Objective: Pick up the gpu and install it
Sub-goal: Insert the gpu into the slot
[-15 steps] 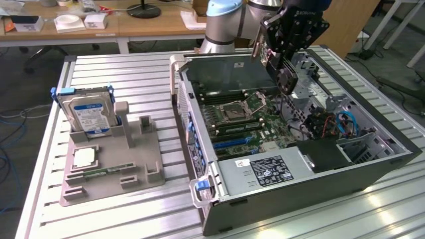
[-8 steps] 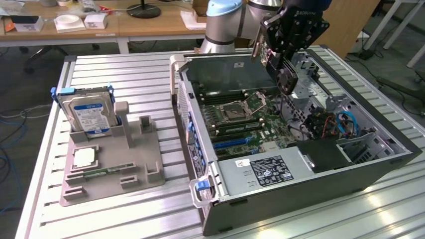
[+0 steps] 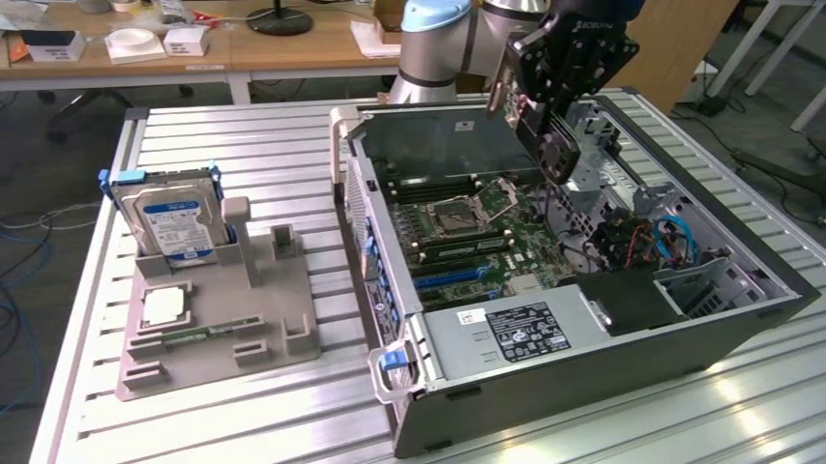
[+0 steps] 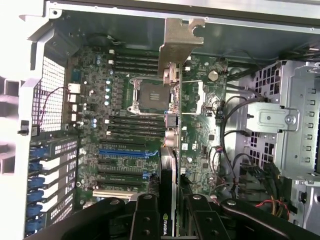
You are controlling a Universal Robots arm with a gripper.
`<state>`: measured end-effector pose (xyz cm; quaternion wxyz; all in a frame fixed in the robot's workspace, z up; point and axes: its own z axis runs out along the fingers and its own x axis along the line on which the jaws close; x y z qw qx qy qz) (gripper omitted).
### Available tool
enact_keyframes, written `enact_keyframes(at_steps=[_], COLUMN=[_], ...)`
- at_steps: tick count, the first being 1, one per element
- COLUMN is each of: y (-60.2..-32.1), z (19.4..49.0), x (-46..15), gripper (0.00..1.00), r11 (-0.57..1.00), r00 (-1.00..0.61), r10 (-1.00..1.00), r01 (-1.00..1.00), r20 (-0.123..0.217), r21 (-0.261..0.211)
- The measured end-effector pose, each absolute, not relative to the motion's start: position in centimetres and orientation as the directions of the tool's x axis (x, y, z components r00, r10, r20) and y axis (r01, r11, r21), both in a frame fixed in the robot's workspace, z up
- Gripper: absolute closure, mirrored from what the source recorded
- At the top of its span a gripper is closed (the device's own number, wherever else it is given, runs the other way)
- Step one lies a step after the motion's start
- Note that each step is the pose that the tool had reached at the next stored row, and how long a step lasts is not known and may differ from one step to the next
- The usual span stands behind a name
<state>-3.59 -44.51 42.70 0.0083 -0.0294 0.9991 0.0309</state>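
Note:
The gpu hangs tilted over the open computer case, above the motherboard, and my gripper is shut on its upper edge. In the wrist view I see the gpu edge-on: its silver end bracket is farthest from me, and the card runs back between my fingers. It floats over the processor socket and touches nothing. The blue expansion slot lies off to one side of the card.
A grey fixture on the exterior view's left holds a blue-labelled hard drive, a processor chip and a memory stick. Inside the case sit the power supply, a drive cage and loose cables.

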Motion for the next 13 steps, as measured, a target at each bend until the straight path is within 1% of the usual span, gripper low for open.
enact_keyframes(at_steps=[13], y=[-44.54], z=[42.7], x=[-3.59], gripper=[0.74], r11=[0.987], r00=[-0.989], r10=[-0.145], r01=[-0.146], r20=[-0.019], r21=[0.062])
